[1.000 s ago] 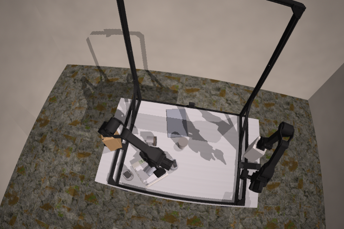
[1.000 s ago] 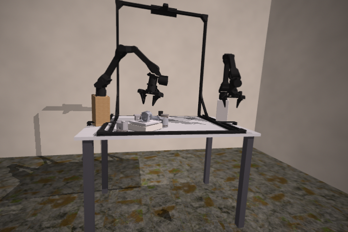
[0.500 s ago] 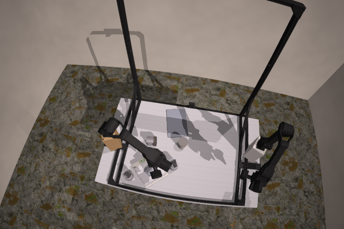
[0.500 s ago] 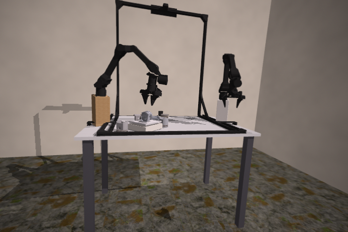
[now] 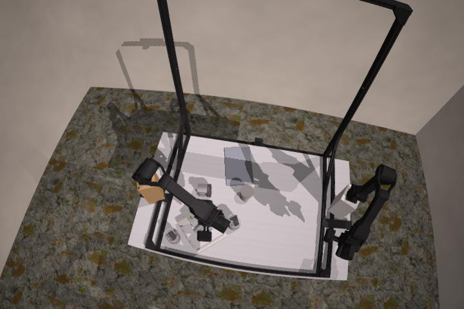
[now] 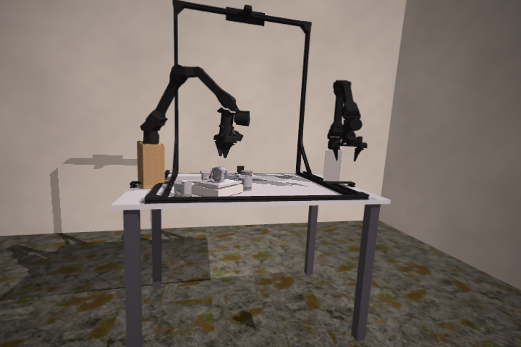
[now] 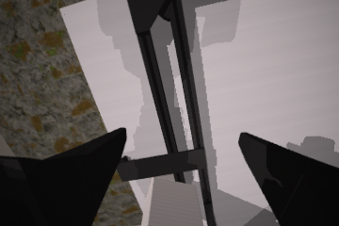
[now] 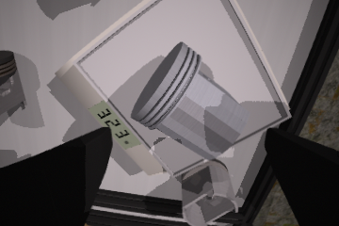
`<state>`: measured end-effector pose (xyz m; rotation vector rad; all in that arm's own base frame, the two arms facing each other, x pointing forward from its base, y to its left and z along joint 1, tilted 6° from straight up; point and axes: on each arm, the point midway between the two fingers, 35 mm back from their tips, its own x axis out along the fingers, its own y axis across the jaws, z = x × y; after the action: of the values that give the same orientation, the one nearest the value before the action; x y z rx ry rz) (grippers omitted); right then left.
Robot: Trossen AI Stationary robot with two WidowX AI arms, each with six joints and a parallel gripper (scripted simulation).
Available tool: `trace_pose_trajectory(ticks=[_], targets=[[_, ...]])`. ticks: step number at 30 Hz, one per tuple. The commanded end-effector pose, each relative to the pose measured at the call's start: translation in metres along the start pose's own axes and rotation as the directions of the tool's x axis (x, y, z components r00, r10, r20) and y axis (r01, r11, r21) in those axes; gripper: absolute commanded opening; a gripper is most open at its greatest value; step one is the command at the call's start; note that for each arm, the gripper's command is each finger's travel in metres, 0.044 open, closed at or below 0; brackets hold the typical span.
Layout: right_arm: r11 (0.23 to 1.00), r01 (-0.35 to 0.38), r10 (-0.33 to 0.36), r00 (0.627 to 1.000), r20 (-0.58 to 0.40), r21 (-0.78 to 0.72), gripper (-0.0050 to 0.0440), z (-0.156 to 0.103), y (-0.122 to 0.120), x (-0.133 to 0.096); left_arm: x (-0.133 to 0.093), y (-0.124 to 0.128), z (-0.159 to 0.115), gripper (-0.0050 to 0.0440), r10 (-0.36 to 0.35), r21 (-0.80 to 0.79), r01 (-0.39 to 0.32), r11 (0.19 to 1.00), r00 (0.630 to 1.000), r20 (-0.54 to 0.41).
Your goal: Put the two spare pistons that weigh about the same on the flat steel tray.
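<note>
Well, one piston lies below the open right hand.

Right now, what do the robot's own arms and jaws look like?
Both arms are matte black, with chunky angular links and rounded, drum-like joints. The left gripper and right gripper have black jaws tapering to blunt points. No coloured markings are visible.
</note>
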<state>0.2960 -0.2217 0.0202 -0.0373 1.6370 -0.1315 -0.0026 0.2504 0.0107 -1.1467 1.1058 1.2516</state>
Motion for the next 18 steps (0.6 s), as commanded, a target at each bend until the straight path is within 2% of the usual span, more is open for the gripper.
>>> trace_pose_trajectory(ticks=[1, 6, 9, 18], targets=[[0.994, -0.010, 0.008, 1.000, 0.017, 0.105, 0.0378, -0.0022, 0.0011, 0.0005, -0.0001, -0.0003, -0.0001, 0.0440, -0.002, 0.002, 0.002, 1.000, 1.000, 0.000], [0.972, -0.019, 0.010, 0.999, 0.040, 0.234, 0.0378, -0.0022, 0.0011, 0.0005, -0.0001, -0.0003, -0.0001, 0.0440, -0.002, 0.002, 0.002, 1.000, 1.000, 0.000], [0.966, -0.021, 0.010, 0.999, 0.045, 0.259, 0.0378, -0.0022, 0.0011, 0.0005, -0.0001, -0.0003, -0.0001, 0.0440, -0.002, 0.002, 0.002, 1.000, 1.000, 0.000], [0.878, -0.044, 0.003, 0.996, 0.086, 0.477, 0.0378, -0.0022, 0.0011, 0.0005, -0.0001, -0.0003, -0.0001, 0.0440, -0.002, 0.002, 0.002, 1.000, 1.000, 0.000]])
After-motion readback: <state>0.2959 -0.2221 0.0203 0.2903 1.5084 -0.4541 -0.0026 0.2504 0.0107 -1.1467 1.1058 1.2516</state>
